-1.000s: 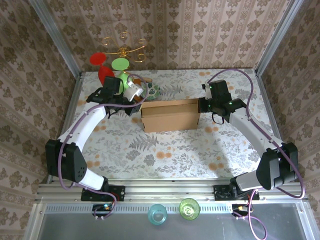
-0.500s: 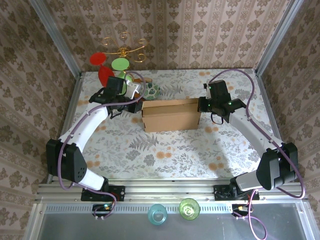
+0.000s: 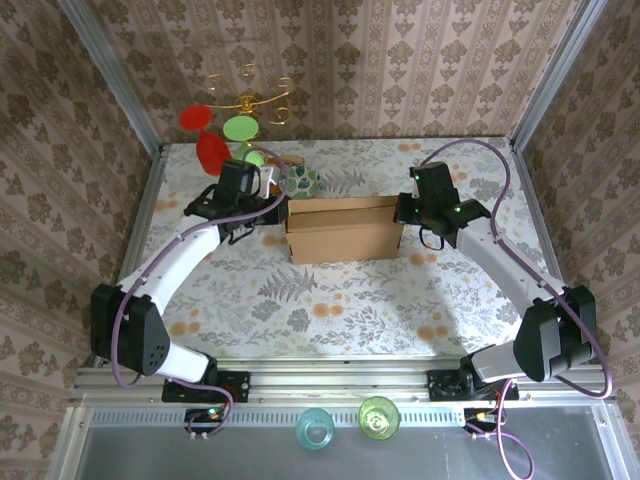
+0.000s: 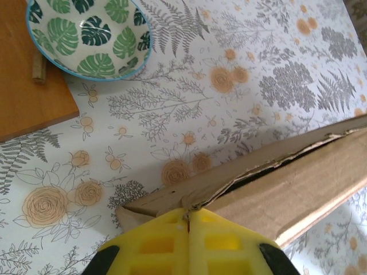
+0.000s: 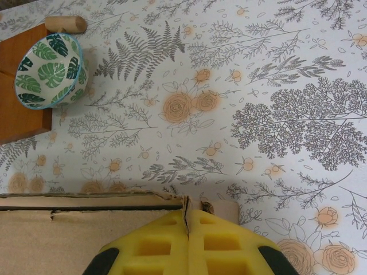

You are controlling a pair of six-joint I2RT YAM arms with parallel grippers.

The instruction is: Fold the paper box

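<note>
While the paper box is standing near the middle of the desk, an arm is placed at each of its short ends. The left tool is pressed together, its yellow fingers met at the box's left corner. The right tool is likewise pressed together, at the right far corner. A leaf-patterned bowl is seen at the edge of a wooden board, behind the box.

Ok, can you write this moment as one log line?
box: on table | left fingers: shut, at its left end | right fingers: shut, at its right end

Matt tan cardboard paper box, glossy bowl
</note>
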